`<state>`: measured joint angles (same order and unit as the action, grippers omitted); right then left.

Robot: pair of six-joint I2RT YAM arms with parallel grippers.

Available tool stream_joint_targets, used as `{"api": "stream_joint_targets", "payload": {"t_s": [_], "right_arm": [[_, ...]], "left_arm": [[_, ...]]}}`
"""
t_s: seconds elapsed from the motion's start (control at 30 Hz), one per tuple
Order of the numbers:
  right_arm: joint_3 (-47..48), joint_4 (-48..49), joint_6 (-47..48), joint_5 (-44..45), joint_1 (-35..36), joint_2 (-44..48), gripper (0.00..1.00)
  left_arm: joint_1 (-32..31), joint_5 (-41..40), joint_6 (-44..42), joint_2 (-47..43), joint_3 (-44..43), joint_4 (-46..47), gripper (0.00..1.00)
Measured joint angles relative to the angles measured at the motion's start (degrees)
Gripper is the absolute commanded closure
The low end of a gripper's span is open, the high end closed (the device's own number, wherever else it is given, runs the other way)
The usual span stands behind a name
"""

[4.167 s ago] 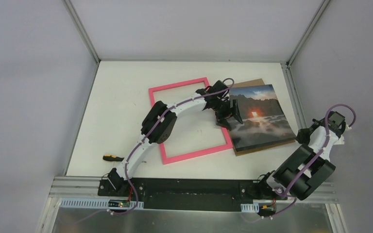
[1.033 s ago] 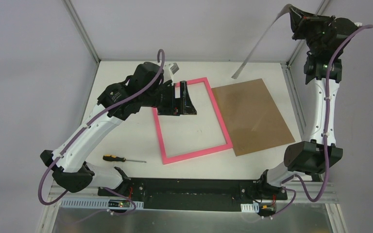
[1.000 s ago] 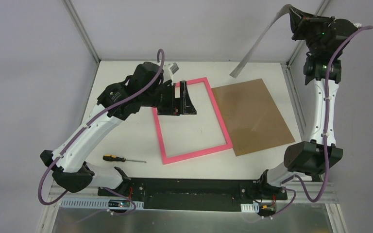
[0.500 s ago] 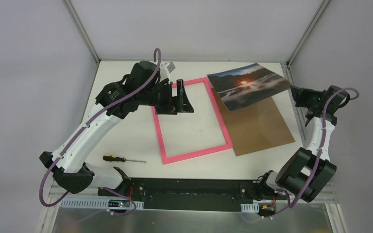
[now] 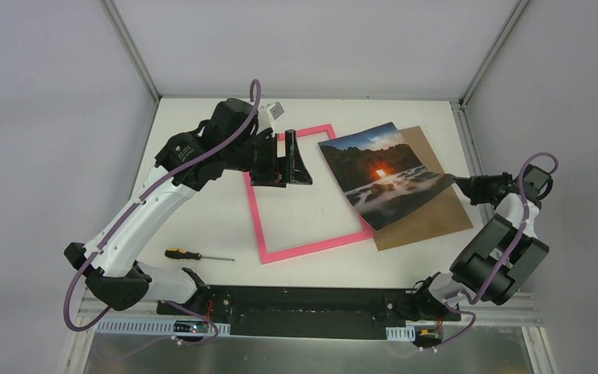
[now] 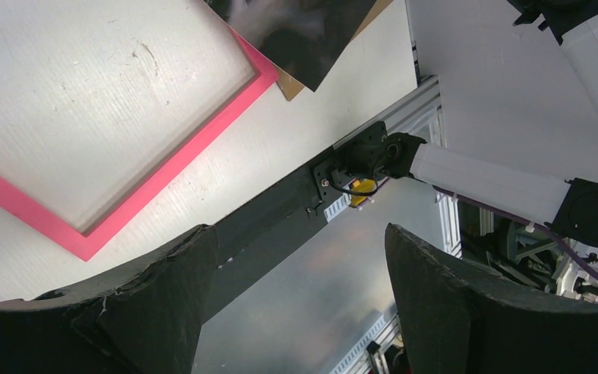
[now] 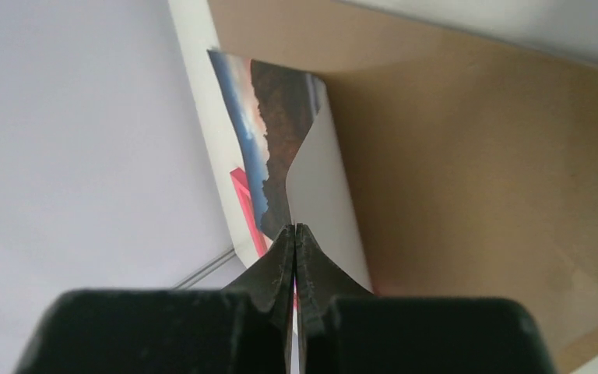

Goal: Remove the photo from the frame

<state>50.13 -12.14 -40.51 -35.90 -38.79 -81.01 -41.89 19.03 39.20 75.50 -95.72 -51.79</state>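
The photo (image 5: 381,175), a landscape print with an orange sun glow, is pinched by its right corner in my right gripper (image 5: 458,181), which is shut on it. It slants over the brown backing board (image 5: 434,216) and covers the right side of the pink frame (image 5: 315,244). In the right wrist view the shut jaws (image 7: 294,228) clamp the photo's edge (image 7: 280,148), whose white back curls above the board (image 7: 475,179). My left gripper (image 5: 294,160) hovers open and holds nothing over the frame's top left part; its wrist view shows the frame's corner (image 6: 163,175) below the wide-apart fingers (image 6: 296,234).
A small orange-handled screwdriver (image 5: 191,255) lies on the white table near the left front. Grey walls with metal posts close in the table on three sides. The black base rail (image 5: 311,300) runs along the near edge.
My right arm has swung down from high above the back right corner, bringing the photo low over the board and the frame's right side. The left arm has moved up and to the left.
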Motion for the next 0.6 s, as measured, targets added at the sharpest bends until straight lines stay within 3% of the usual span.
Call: {"api": "stream_joint_targets", "payload": {"t_s": [0.37, 0.6], "right_arm": [[-1.09, -2.25, 7.34, 1.25, -7.43, 1.6, 1.0], [-2.01, -2.16, 8.24, 2.47, -7.91, 2.29, 1.0]], "left_arm": [[0.7, 0.24, 0.02, 0.22, 0.09, 0.0, 0.2], [0.74, 0.44, 0.07, 0.22, 0.11, 0.0, 0.2]]}}
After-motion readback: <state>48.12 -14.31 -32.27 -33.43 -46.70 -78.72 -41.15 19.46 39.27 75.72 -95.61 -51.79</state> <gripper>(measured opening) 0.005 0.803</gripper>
